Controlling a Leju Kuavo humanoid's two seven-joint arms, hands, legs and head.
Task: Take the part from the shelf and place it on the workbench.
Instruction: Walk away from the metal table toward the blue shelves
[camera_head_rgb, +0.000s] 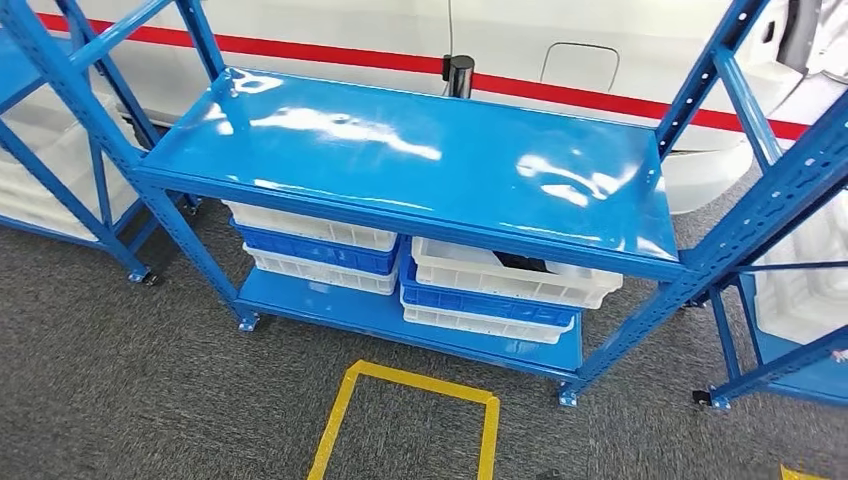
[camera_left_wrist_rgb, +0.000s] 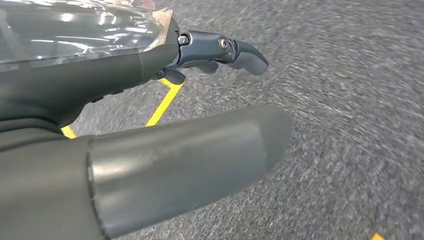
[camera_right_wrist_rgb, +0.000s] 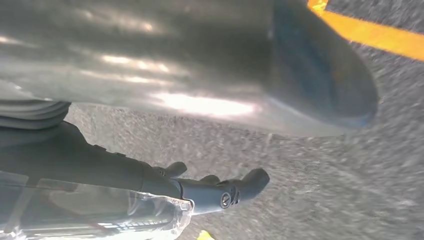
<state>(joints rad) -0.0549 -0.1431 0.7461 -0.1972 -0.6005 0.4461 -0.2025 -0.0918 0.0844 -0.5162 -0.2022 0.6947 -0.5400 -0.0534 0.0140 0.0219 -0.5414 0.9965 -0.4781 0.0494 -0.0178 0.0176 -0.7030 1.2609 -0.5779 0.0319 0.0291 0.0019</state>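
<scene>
Blue shelf rack with stacked crates, both hands hanging empty.

On the lower shelf (camera_head_rgb: 300, 300), two stacks of white and blue crates are sitting; the right top crate (camera_head_rgb: 515, 272) is holding a dark part (camera_head_rgb: 522, 264). The left hand (camera_left_wrist_rgb: 165, 100) and right hand (camera_right_wrist_rgb: 200, 150) are hanging over grey carpet, fingers apart.

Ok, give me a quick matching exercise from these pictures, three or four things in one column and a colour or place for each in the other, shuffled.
Things:
1. top shelf
2. floor square
3. dark part
4. left hand

Places or colours:
A. yellow tape outline
B. over grey carpet, holding nothing
C. glossy blue, bare
D. inside the upper white bin on the right stack

Pairs: 1-C, 2-A, 3-D, 4-B
</scene>
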